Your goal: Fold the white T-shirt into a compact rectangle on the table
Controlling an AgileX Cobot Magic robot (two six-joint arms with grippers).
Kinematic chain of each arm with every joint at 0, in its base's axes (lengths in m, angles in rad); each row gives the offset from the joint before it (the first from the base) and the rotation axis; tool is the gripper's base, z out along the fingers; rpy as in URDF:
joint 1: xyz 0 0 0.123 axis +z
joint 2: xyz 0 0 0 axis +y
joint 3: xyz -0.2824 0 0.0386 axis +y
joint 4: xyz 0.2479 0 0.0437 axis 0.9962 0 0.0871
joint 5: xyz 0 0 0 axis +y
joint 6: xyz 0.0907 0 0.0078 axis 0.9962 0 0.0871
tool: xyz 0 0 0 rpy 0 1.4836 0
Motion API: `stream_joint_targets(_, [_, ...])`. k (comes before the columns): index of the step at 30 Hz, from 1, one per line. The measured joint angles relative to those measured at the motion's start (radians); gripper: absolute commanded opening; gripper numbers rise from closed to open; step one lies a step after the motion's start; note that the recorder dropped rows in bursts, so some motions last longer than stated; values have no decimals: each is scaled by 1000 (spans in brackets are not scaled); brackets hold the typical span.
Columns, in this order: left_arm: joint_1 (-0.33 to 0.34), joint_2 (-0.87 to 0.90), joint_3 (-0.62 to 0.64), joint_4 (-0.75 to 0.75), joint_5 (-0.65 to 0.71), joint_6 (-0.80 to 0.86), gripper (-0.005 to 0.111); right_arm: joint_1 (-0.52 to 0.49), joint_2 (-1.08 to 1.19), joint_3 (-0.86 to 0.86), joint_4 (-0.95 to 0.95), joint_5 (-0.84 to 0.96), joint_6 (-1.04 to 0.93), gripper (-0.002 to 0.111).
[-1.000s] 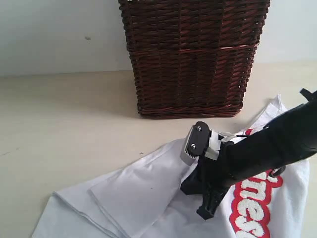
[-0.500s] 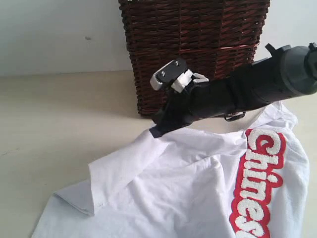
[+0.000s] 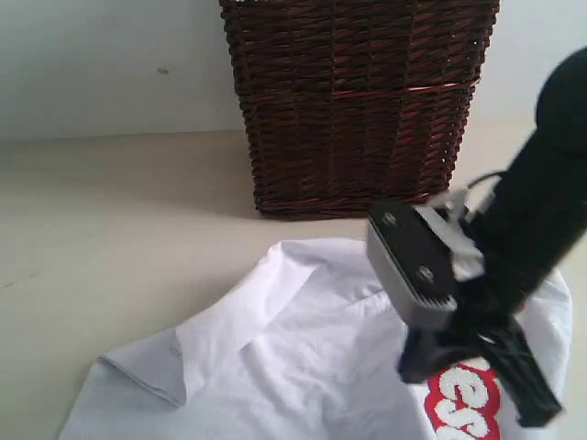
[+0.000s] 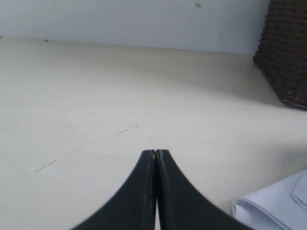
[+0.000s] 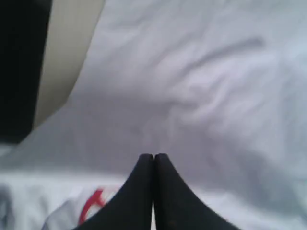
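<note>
Dark wicker basket point(image 3: 358, 110) noted on bench point(image 3: 110, 211), contents unseen; white T-shirt point(image 3: 303, 348) lies rumpled, red lettering point(image 3: 456, 405) partly hidden; left fingers point(image 4: 144, 191) and right fingers point(image 5: 141, 191) pressed together.

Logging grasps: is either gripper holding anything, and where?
Nothing. The left gripper is shut over the table; the right gripper is shut above the white T-shirt, no cloth visibly pinched.

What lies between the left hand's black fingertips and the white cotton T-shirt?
Only a bare stretch of the smooth pale beige table. The left wrist view shows it: the shut left hand is apart from the white cotton T-shirt.
</note>
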Motion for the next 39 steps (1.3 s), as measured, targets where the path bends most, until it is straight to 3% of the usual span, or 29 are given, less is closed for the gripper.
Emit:
stream_joint_targets(4, [0,0,0,0,0,0,0,-117,-36,153,-135,-50,85,0])
stream_joint_targets(8, [0,0,0,0,0,0,0,-247,-70,265,-162,-232,201,0])
stream_joint_targets(20, [0,0,0,0,0,0,0,-498,-109,348,-166,-302,329,0])
stream_joint_targets(26, [0,0,0,0,0,0,0,-539,-73,366,-141,-357,329,0])
stream_joint_targets(32, [0,0,0,0,0,0,0,-539,10,368,55,-365,189,0])
stream_joint_targets(39, [0,0,0,0,0,0,0,-537,13,370,469,-373,-126,0])
